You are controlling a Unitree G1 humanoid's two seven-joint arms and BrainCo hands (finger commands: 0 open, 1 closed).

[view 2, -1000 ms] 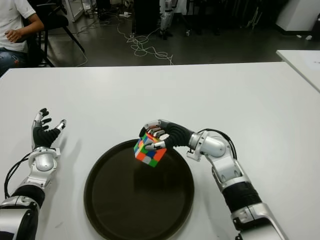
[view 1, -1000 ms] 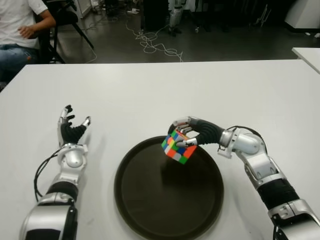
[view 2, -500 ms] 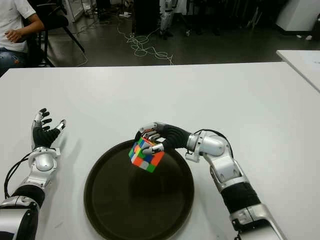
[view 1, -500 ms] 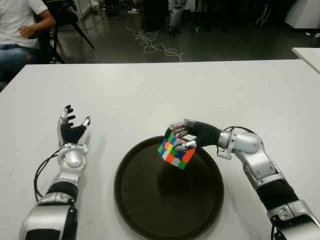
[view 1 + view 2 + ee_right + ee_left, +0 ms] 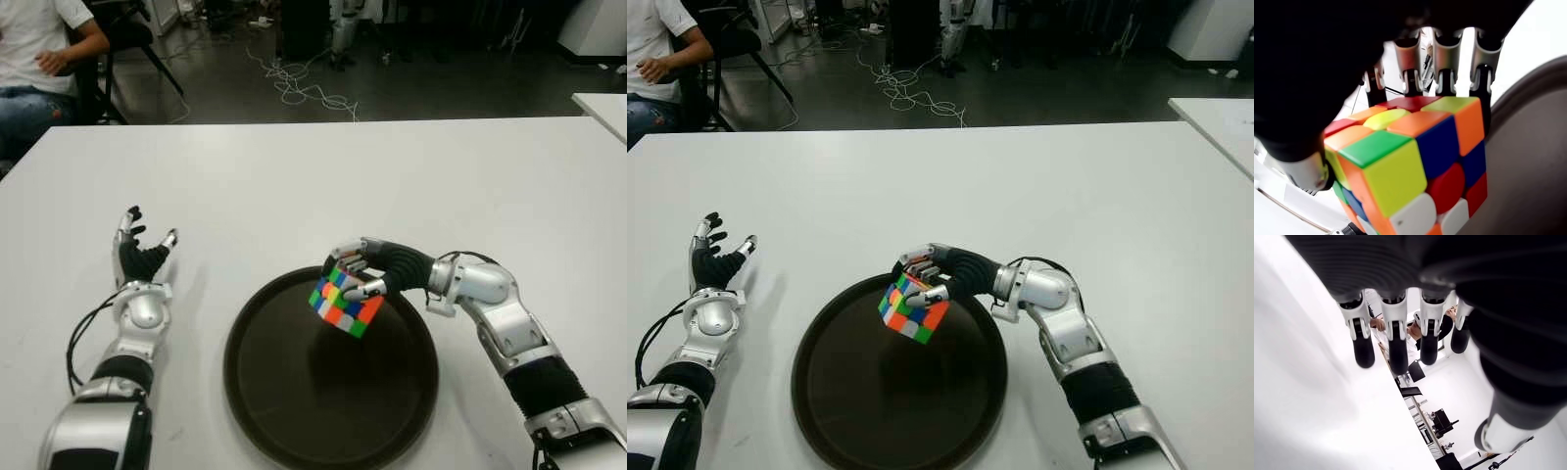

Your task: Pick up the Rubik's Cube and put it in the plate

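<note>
Rubik's Cube (image 5: 345, 306) shifted slightly inward + lower vs 1 s ago, now over far part of plate (image 5: 294, 411), not touching | R hand (image 5: 377, 272) fingers clamped on it | L hand (image 5: 140, 257) idle on desk (image 5: 294, 186), fingers spread | next: lower, release
</note>
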